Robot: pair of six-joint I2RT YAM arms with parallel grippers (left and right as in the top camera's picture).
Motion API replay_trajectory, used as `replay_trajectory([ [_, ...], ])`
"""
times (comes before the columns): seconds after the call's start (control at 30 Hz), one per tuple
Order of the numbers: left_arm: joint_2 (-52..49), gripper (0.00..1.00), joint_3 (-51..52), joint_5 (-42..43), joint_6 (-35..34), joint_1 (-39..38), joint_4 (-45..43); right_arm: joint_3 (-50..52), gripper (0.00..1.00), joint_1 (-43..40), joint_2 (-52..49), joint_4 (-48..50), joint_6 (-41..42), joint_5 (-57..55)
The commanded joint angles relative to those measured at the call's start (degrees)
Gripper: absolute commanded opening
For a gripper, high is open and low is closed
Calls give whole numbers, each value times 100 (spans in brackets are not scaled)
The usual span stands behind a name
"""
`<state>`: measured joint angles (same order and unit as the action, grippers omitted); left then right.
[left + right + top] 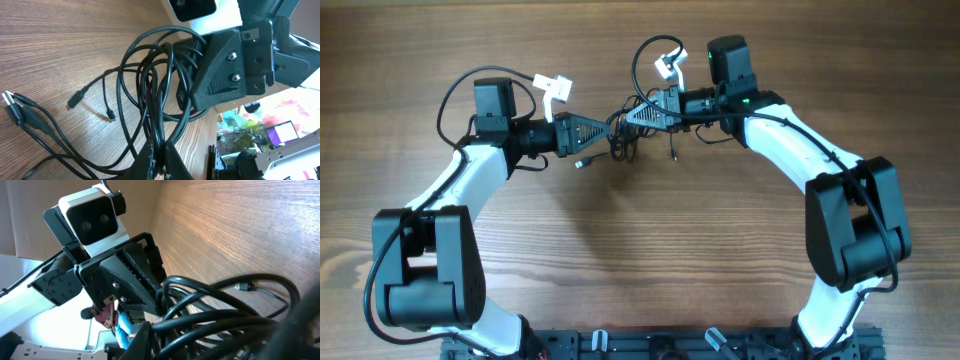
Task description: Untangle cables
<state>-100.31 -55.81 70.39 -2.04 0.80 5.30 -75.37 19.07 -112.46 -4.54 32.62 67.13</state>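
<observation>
Cables (145, 85) bunch between left pincer (160, 152) and right pincer (629, 116), both pinching strands.

Bare table (640, 255) open all around; cables (623, 140) crowding the narrow gap between left claw (612, 128) and right claw (631, 117)

Matt wood with fine straight grain for the table (640, 250). Smooth black sheath, rubber-like and slightly glossy, on the cables (158, 120); grey metal on a plug end (243, 286). Matt black plastic with fine ribbed lines on the right gripper (630, 118), with shiny metal screws (231, 56). Smooth, glossy white plastic on the arm covers (790, 140).
</observation>
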Motion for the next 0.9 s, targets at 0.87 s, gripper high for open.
replay_trajectory([
  [0.87,-11,4,-2,243,13,13,-42,-37,39,387,103,-334,-398,-935],
])
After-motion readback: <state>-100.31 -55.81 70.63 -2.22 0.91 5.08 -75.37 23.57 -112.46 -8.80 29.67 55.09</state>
